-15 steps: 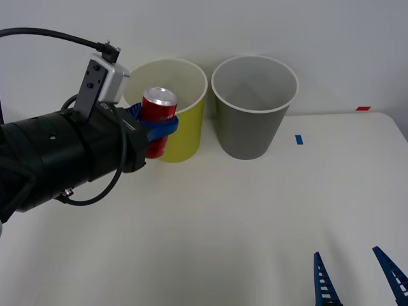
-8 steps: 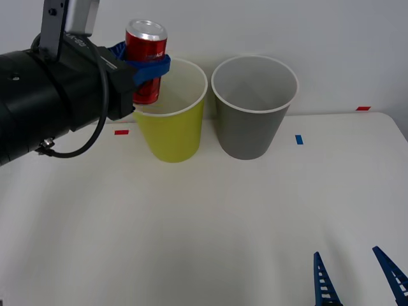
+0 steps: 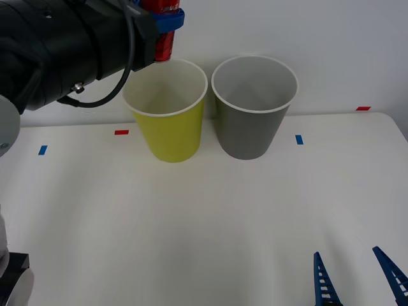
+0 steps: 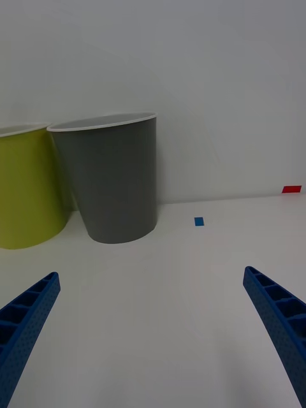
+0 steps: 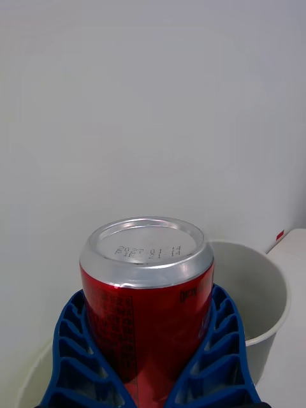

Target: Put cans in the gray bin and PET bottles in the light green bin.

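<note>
A small red can (image 3: 164, 39) with a silver end (image 5: 145, 248) hangs high above the back left rim of the light green bin (image 3: 170, 131). My left gripper (image 3: 163, 19) is shut on it, its blue ribbed fingers (image 5: 217, 344) wrapped around the can's sides. The gray bin (image 3: 250, 121) stands just right of the green one on the white table, and its white rim (image 5: 274, 306) shows behind the can. My right gripper (image 3: 357, 277) is open low at the table's near right edge, facing the gray bin (image 4: 115, 182) and the light green bin (image 4: 29, 191).
Small tape marks lie on the table: red (image 3: 121, 132) and blue (image 3: 42, 150) at the left, blue (image 3: 299, 139) and red (image 3: 363, 108) at the right. A white wall stands close behind the bins. The table's near half (image 3: 204, 229) is bare.
My left arm has lifted the can from in front of the green bin to well above its rim, moving slightly rightward. The right gripper has stayed still.
</note>
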